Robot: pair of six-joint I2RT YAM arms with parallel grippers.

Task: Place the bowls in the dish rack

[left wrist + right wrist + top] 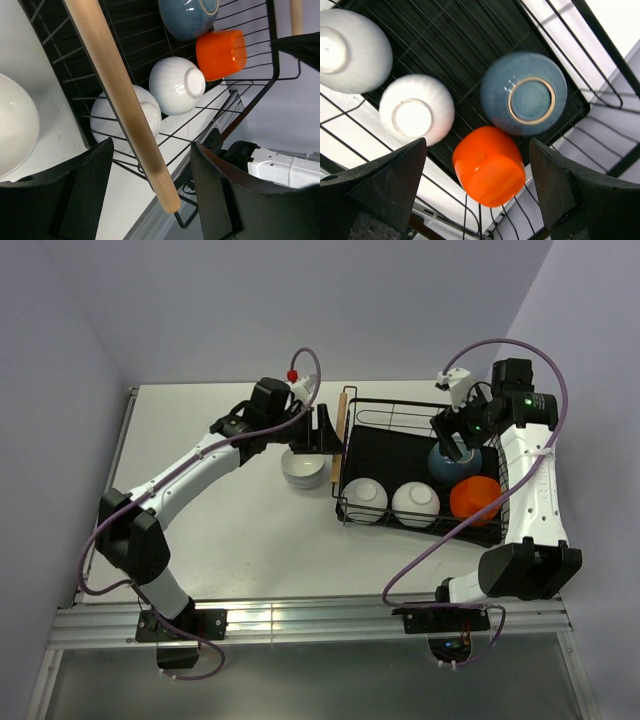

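Step in hand: by judgement, picking up the white table bowl [303, 470] for the dish rack [395, 448].
Left claw: left gripper [151, 150] with fingers apart, clamped on nothing; in its wrist view, the rack's wooden handle [117, 95] across the gap and the table bowl off past the left finger.
Right claw: right gripper [477, 145] wide apart and empty, hanging over the right end of the rack.
Already racked: racked white bowl [366, 498] and white neighbour [415, 500] along the near side, orange bowl [487, 165] at the near right corner, blue bowl [524, 94] just behind it; all four showing their undersides.
Not yet racked: the table bowl, just beside the rack's left end; possibly two stacked there, cannot tell for sure.
Aim: move off the handle toward the table bowl; put the bowl's rim, not the wooden bar, between the pads.
Grip: one finger inside the wall, one outside; close gently, glossy glaze likely slippery.
Lift: straight up, high enough to clear handle and wire rim before crossing.
Placement: bare tray behind the racked white bowl and white neighbour; tilt to match the others, avoid knocking them.
Risk: closing here likely to catch the handle and drag the rack.
Right arm: best kept clear of the left arm's path.
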